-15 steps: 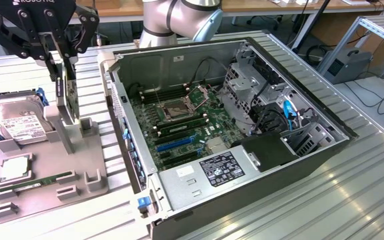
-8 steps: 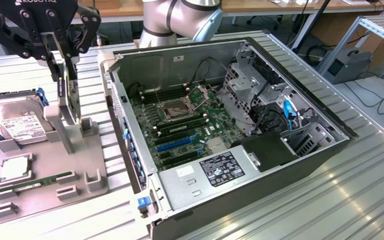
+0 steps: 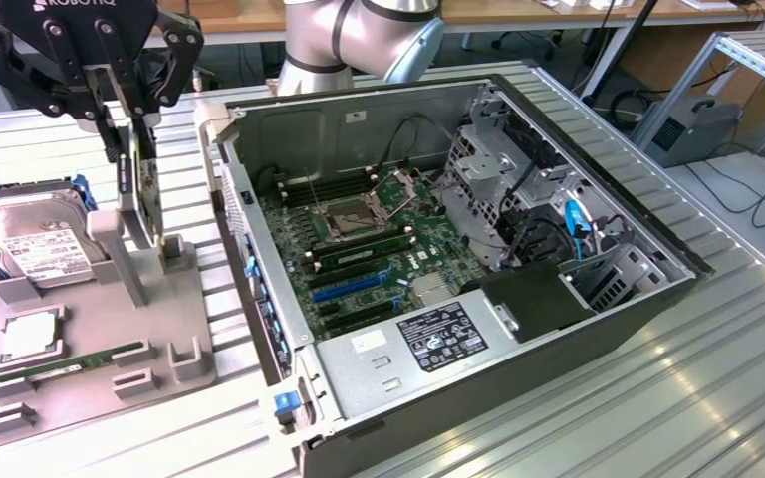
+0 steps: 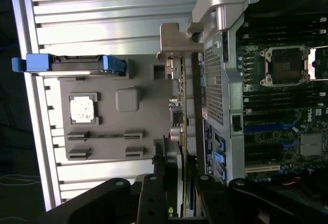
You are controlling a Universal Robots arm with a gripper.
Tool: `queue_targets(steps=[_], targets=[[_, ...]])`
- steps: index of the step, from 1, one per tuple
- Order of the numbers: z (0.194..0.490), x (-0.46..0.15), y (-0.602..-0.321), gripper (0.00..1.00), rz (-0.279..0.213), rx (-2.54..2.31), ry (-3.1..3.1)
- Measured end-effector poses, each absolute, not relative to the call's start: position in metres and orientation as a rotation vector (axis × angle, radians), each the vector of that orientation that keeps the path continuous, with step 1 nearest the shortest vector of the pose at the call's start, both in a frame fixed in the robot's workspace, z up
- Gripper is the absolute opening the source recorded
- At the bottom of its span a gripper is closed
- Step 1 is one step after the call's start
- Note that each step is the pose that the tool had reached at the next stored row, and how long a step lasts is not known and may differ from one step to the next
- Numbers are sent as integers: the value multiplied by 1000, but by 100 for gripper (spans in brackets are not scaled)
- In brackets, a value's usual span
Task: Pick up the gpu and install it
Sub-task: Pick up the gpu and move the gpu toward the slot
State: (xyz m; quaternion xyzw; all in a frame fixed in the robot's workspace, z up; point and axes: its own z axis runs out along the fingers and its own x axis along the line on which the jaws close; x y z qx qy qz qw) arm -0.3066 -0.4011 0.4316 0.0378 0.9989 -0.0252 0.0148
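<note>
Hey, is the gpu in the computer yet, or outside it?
Outside: the gpu stands on edge over the gray tray, beside the open case.

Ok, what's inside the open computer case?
A motherboard with a CPU socket, blue slots, a drive cage and cables. The labelled power supply covers whatever lies beneath it.

Bright light; glare on table [image 3: 230, 433] slats; case [image 3: 356, 129] interior darker.
</note>
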Motion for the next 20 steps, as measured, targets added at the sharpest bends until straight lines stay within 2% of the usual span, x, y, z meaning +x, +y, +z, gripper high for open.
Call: queue_targets(steps=[20], targets=[[432, -302, -401, 27, -78, 118, 3109]])
